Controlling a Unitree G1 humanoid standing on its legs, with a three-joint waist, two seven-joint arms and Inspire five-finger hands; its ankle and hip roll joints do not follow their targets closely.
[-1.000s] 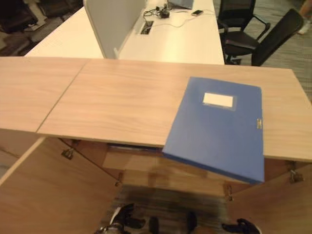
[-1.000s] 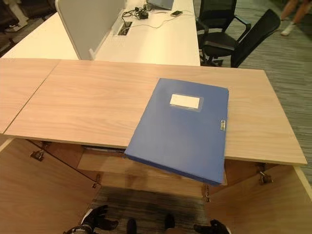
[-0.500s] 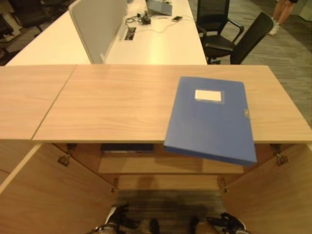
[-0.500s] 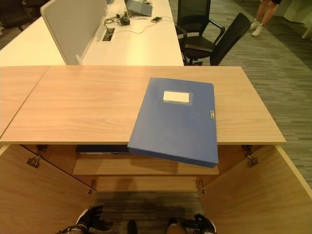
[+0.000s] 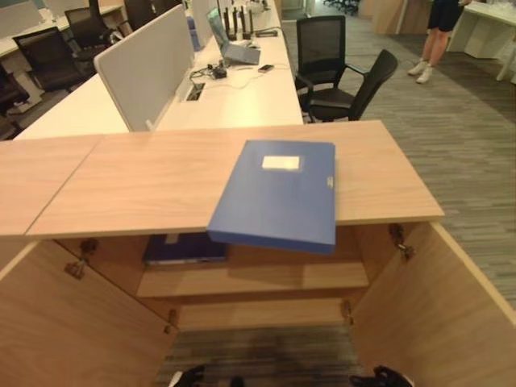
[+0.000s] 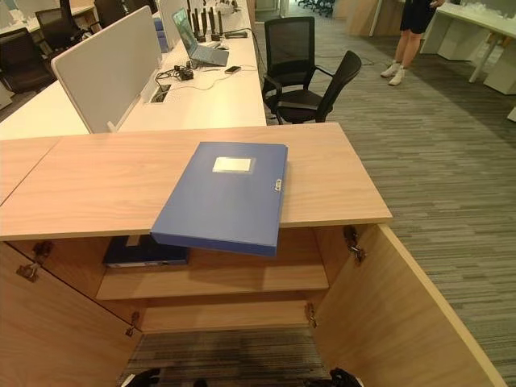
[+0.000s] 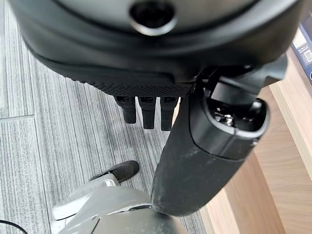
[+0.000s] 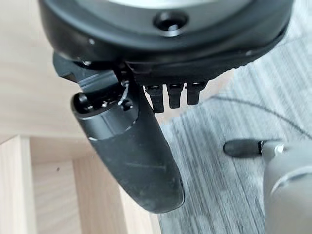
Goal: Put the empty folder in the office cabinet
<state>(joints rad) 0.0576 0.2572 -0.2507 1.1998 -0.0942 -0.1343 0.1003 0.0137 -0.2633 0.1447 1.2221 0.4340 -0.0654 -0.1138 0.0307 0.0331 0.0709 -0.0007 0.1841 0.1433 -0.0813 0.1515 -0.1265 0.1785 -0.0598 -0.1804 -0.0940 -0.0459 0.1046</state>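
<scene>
The blue folder [image 5: 278, 193] lay flat on the wooden top of the office cabinet [image 5: 97, 181], a white label [image 5: 280, 163] near its far edge and a small metal clasp [image 5: 330, 182] on its right edge; it sat at a slant, its near end jutting out past the cabinet's front edge over the open interior. Both cabinet doors stood open, the left door [image 5: 64, 322] and the right door [image 5: 435, 306] swung toward the robot, and a dark folder [image 5: 184, 248] lay on the upper shelf [image 5: 266, 278] inside, toward the left. Compared with the frames before, the whole view had shifted: the cabinet and folder appeared farther off and lower in the picture, more of the shelves and of the grey carpet [image 5: 468, 145] came into sight, and the folder's place on the top looked the same, so the camera had moved rather than the folder. Beyond the cabinet stood a white desk [image 5: 242, 89] with a grey divider [image 5: 145, 64], two black chairs [image 5: 343, 68], and a person's legs [image 5: 431, 40] at the far right. The left hand [image 7: 146, 105] hung low over the carpet, its fingers relaxed and straight, grasping nothing. The right hand [image 8: 170, 92] hung likewise beside the cabinet door, fingers loose and empty.
</scene>
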